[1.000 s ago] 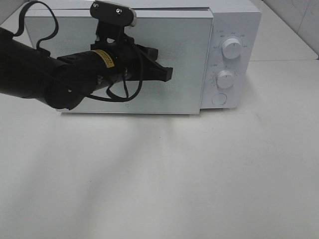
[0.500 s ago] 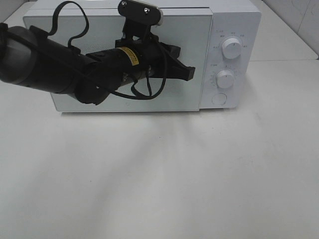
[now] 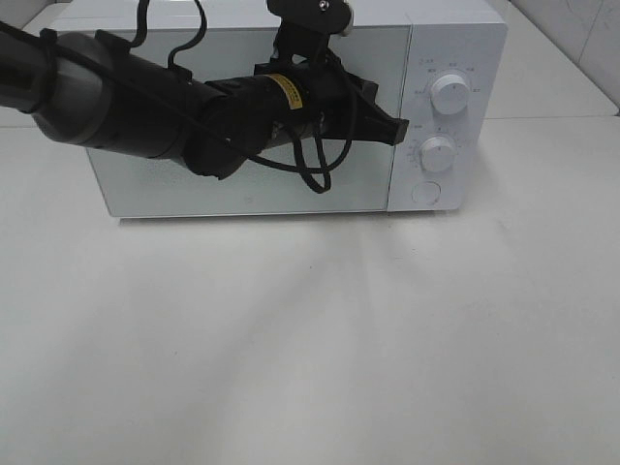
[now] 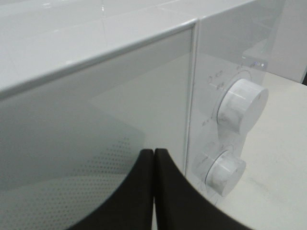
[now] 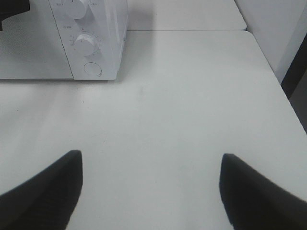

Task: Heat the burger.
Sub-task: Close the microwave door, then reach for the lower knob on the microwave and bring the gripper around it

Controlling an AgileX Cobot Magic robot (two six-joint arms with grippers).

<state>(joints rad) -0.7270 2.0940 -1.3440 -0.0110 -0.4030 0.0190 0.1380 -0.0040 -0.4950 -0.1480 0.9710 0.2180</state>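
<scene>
The burger is out of view; the white microwave (image 3: 455, 39) stands at the back of the table with its door (image 3: 242, 194) closed. My left gripper (image 3: 399, 132) is shut and empty, its tips at the door's right edge, just left of the two white knobs. In the left wrist view the shut fingers (image 4: 144, 191) point at the seam between the door and the control panel, near the lower knob (image 4: 225, 171) and under the upper knob (image 4: 242, 105). My right gripper (image 5: 151, 184) is open over bare table to the right of the microwave (image 5: 108, 28).
A round push button (image 3: 427, 193) sits below the knobs on the control panel. The white table (image 3: 310, 339) spreads in front of the microwave. Its right edge (image 5: 273, 72) shows in the right wrist view, with a dark gap beyond.
My left arm has swept to the right across the microwave door, from the door's middle to its right edge by the knobs. The right gripper has not moved.
</scene>
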